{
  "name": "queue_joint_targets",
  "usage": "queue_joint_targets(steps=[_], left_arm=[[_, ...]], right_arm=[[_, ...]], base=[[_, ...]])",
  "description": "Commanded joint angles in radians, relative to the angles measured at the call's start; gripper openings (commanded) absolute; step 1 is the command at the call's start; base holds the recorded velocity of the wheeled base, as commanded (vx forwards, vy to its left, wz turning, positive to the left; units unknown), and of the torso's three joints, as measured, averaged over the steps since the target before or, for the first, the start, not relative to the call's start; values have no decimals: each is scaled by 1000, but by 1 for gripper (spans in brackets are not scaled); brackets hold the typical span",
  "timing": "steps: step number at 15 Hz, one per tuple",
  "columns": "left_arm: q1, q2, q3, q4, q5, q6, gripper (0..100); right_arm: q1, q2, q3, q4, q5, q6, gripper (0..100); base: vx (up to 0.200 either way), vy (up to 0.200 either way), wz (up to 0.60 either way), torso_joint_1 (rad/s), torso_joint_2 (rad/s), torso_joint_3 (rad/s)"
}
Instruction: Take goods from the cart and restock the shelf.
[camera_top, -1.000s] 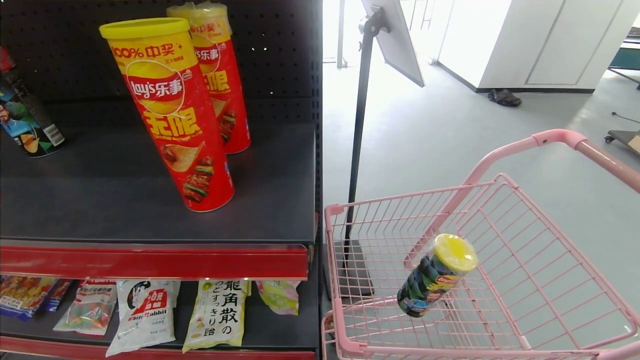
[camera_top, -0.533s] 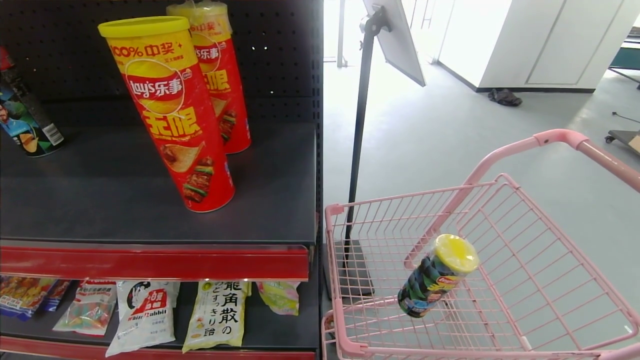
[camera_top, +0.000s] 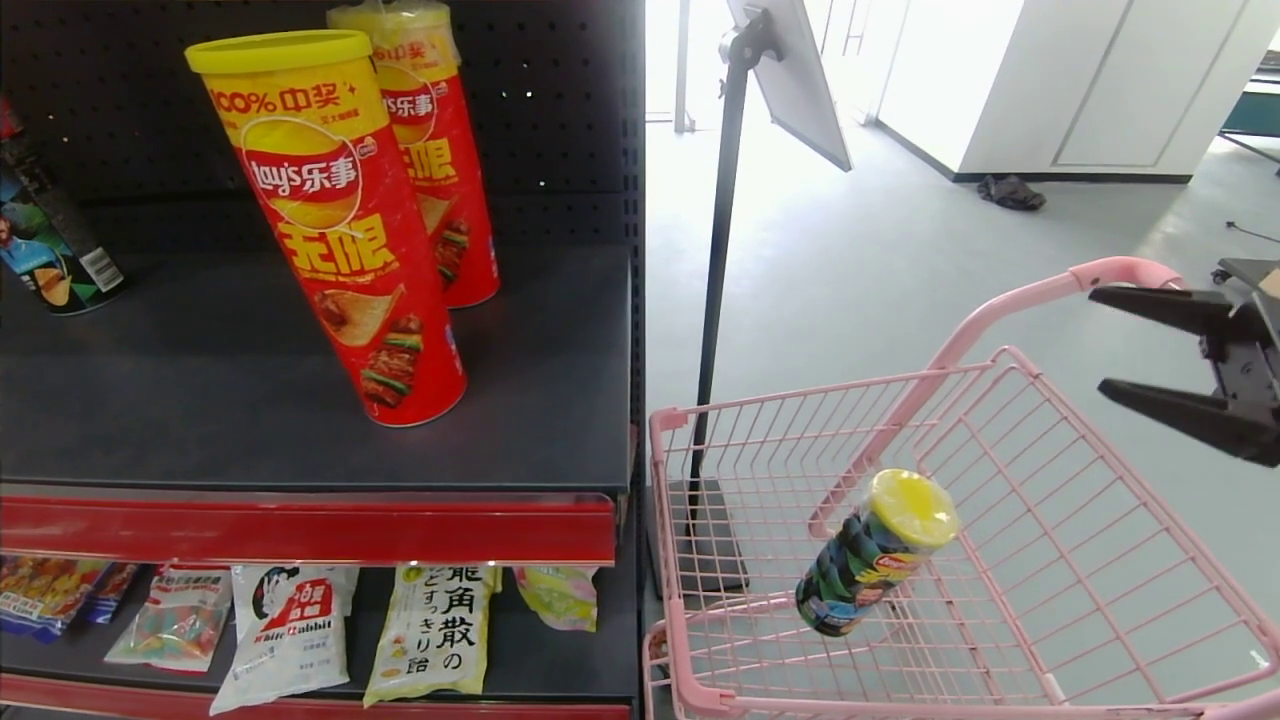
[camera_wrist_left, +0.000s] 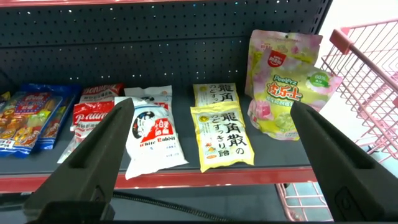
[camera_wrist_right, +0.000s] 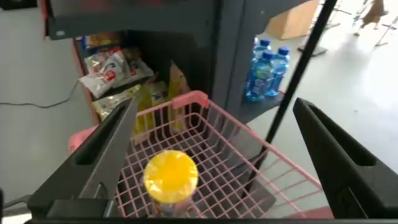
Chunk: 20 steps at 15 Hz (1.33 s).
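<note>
By pink cart (camera_top: 1125, 270) handle, R pincer (camera_top: 1098, 340) gapes toward yellow-lid can (camera_wrist_right: 171, 177); L pincer (camera_wrist_left: 211, 104), released, faces lower-shelf snack bags (camera_wrist_left: 221, 134).

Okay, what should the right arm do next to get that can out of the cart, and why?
Probably lower the right gripper toward the yellow-lidded can: its jaws are open, it hangs above the pink cart, and the can leans there ungrasped.
</note>
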Motion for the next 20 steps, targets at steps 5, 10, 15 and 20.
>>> queue_joint_targets(steps=[5, 10, 15, 20], left_arm=[[0, 0, 0, 0, 0, 0, 100], [0, 0, 0, 0, 0, 0, 100], [0, 0, 0, 0, 0, 0, 100], [0, 0, 0, 0, 0, 0, 100]], right_arm=[[119, 87, 201, 0, 69, -199, 100], [73, 158, 285, 2, 69, -270, 100], [21, 244, 285, 3, 69, -302, 100], [9, 278, 285, 3, 70, -316, 100]], base=[[0, 0, 0, 0, 0, 0], [0, 0, 0, 0, 0, 0], [0, 0, 0, 0, 0, 0], [0, 0, 0, 0, 0, 0]])
